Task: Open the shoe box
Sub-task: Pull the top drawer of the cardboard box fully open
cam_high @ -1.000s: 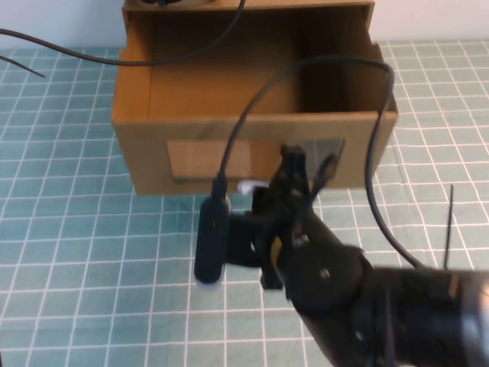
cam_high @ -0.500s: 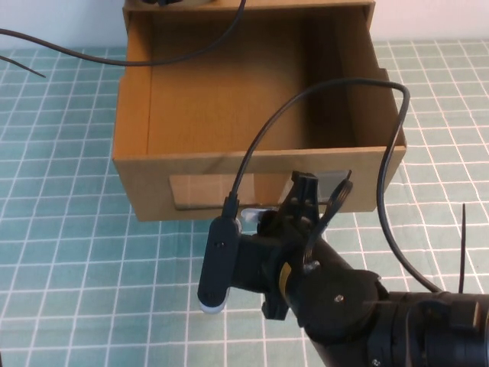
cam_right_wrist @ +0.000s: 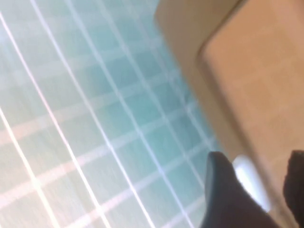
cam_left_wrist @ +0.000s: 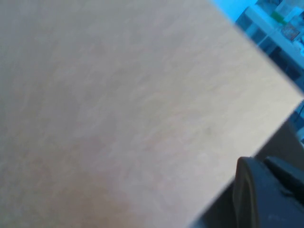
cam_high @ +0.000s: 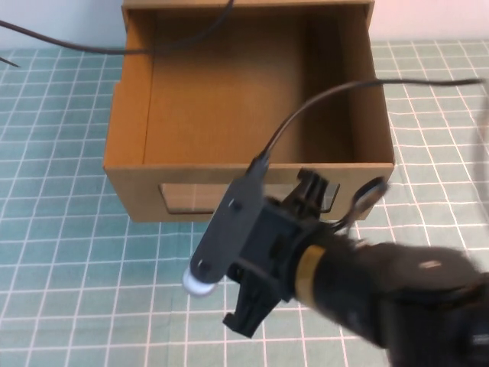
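Hovering low over the teal gridded mat (cam_high: 61,267), the right gripper (cam_high: 315,189) points its tips at the near wall of the shoe box (cam_high: 130,180). Its two dark fingers (cam_right_wrist: 221,190) stand spread apart, with nothing pinched between them. Whether they touch the cardboard I cannot tell. The box sits straight ahead of that gripper, open at the top with its plain brown inside showing. A pale label (cam_high: 187,197) lies on the wall just beside the tips. A black cable (cam_high: 306,107) arcs from the wrist out over the box. The left gripper (cam_left_wrist: 266,199) is beyond the box's far side, close against a cardboard panel (cam_left_wrist: 118,109). Whether it is gripping I cannot tell.
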Robot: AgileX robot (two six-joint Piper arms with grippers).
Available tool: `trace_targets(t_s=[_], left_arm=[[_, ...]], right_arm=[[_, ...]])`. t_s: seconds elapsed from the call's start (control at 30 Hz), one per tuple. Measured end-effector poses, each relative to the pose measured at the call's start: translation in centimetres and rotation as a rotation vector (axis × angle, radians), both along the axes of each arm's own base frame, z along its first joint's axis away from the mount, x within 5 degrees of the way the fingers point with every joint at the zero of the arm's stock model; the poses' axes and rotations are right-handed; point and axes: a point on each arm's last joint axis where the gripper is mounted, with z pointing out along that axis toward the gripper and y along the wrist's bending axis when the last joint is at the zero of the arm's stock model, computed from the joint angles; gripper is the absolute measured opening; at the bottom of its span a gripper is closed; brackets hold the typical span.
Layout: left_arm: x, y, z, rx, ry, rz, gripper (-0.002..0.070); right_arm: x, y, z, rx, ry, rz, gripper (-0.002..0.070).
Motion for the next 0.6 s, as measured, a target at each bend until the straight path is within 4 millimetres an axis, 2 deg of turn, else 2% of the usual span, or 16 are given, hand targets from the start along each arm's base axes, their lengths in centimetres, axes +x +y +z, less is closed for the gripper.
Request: trace_targets(t_s=[0.2,0.3,0.47,0.6], left_arm=[[-4.8,1.2,6.0,0.019,-0.153,0.014,-0.0005],[-7.6,2.1,8.3,0.074,-0.208,0.029,-0.0005],[-12.4,3.7,11.0,0.21,-0.259,0.047,-0.0005],[-16.2,5.2,12.2,0.272,-0.293,0.107,-0.0005]], right_arm=[[-1.9,-2.5,5.4,0.225,-0.021,0.06,0.0256],[-2.9,-4.5,8.0,0.316,-0.051,0.059,0.0252],[-4.1,-9.2,11.6,0.407,-0.118,-0.043,0.0204],[-4.6,-13.7,13.2,0.412,-0.172,-0.208,0.012]])
